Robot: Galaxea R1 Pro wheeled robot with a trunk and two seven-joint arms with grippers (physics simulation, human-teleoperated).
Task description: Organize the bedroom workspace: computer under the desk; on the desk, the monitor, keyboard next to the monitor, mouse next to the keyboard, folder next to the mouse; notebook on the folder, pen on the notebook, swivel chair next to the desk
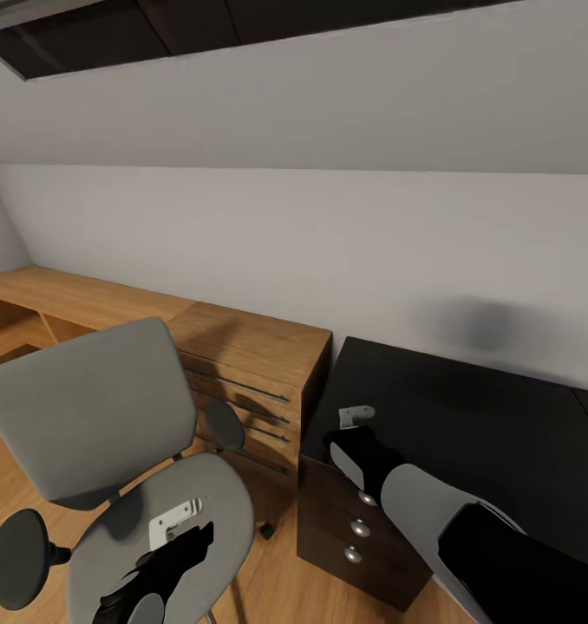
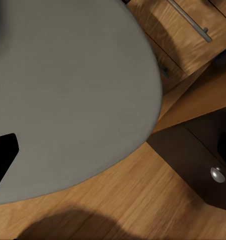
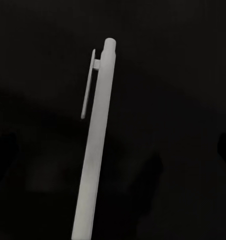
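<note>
The grey swivel chair (image 1: 86, 416) stands at the left, and its seat (image 2: 68, 90) is bare. My left gripper (image 1: 179, 520) hovers over that seat; one black finger (image 2: 2, 160) shows at the edge of the left wrist view, and the gripper looks open and holds nothing. The black desk (image 1: 467, 433) runs along the right. My right gripper (image 1: 356, 418) is low over the desk's left end. Right below it a white pen (image 3: 95, 145) with a clip lies on the dark desk top (image 3: 173, 75), between fingers that stand wide apart and open.
A low wooden shelf unit (image 1: 251, 364) with drawers sits against the wall between chair and desk. The desk's black drawer unit (image 1: 355, 529) with round silver knobs (image 2: 218, 174) stands under its left end. Wooden floor (image 2: 143, 200) lies below the seat.
</note>
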